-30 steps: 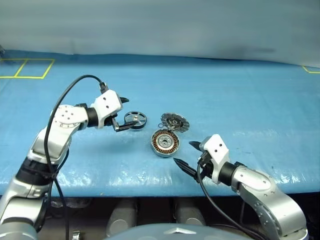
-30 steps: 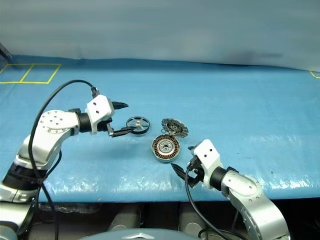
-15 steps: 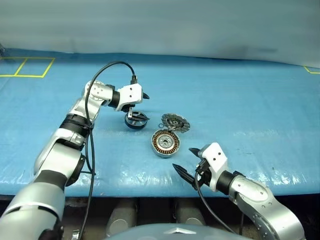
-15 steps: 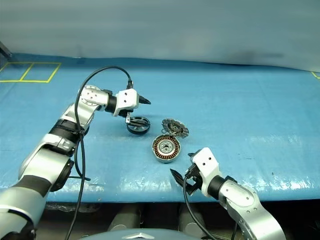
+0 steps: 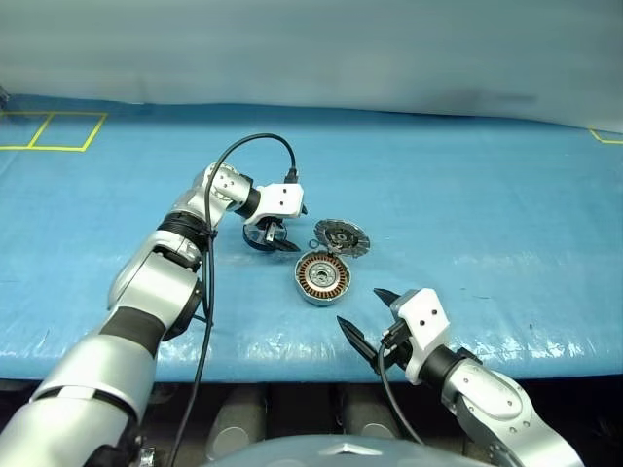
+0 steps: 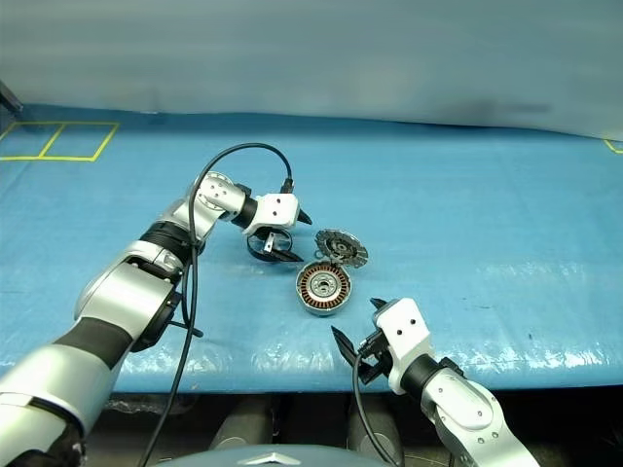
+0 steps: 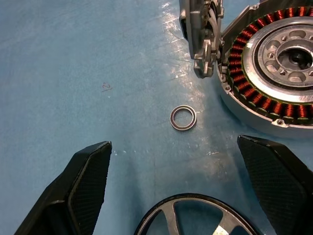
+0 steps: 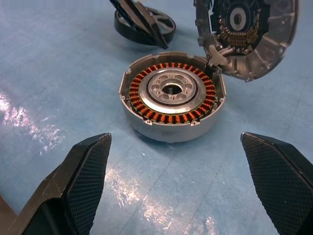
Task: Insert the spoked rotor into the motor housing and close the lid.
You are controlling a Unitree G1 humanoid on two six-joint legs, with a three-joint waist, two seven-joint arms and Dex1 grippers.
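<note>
Blue table cover (image 5: pixel 487 214); small black ring (image 7: pixel 183 117); yellow tape lines (image 5: pixel 39 131).

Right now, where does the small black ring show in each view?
Left eye: small black ring on the blue mat between spoked rotor and lid.
Right eye: too small to tell.
Left wrist: centre, beside motor housing.
Right wrist: can't make it out.
Shared landmark: the housing's copper windings.

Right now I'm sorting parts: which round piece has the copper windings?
The motor housing, the shallow silver cup nearest the right gripper. The spoked rotor and hinged lid show no copper ring.
</note>
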